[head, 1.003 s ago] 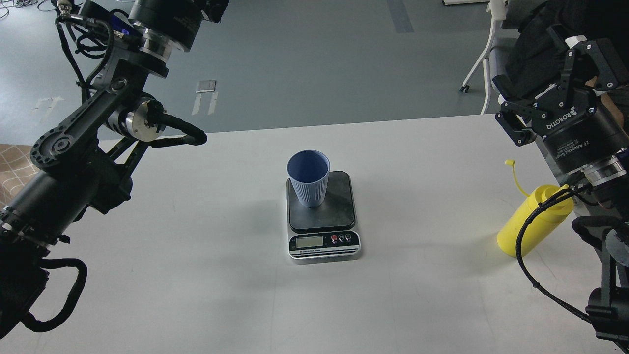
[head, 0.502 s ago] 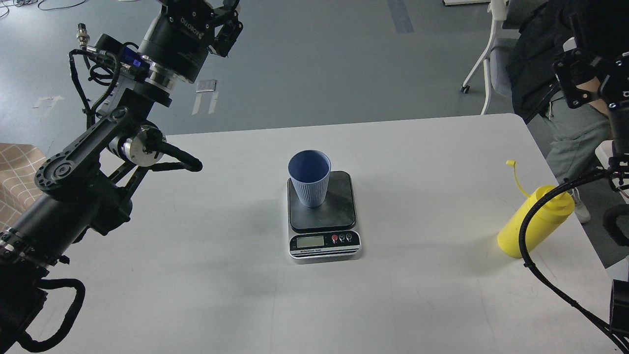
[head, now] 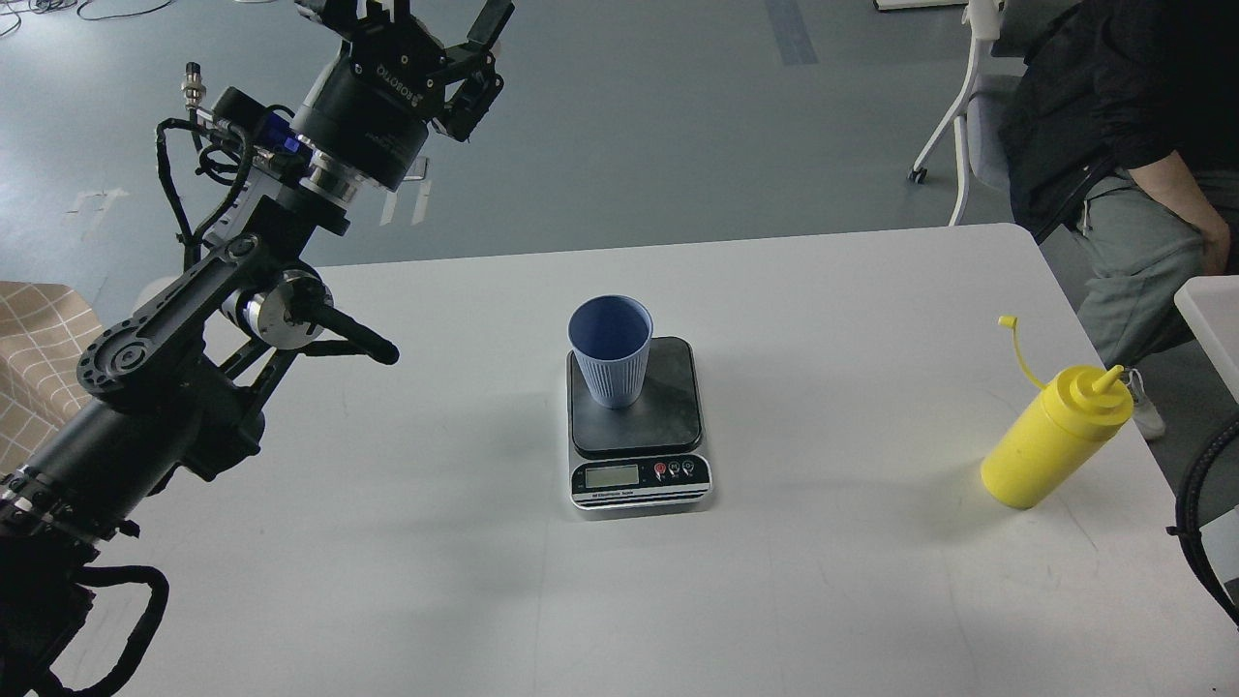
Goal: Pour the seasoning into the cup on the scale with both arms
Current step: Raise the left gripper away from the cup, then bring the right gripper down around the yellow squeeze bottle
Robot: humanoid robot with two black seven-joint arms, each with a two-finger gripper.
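Observation:
The blue ribbed cup (head: 608,350) stands upright on the back left part of the scale (head: 636,426), which sits mid-table with its display facing me. The yellow seasoning bottle (head: 1053,438) stands at the table's right edge, its nozzle bare and its tethered cap (head: 1007,322) hanging off to the upper left. My left gripper (head: 426,17) is raised high at the top left, far from the cup, with its fingers spread apart and empty. My right gripper is out of view; only a black cable (head: 1195,503) shows at the right edge.
A seated person (head: 1113,126) and a white chair (head: 963,106) are beyond the table's far right corner. A white bin (head: 1212,319) is at the right edge. A beige checked cloth (head: 34,358) lies left of the white table (head: 465,542).
My right gripper has pulled away from above the bottle and left the view, uncovering the bottle. My left gripper has come down into view at the top left.

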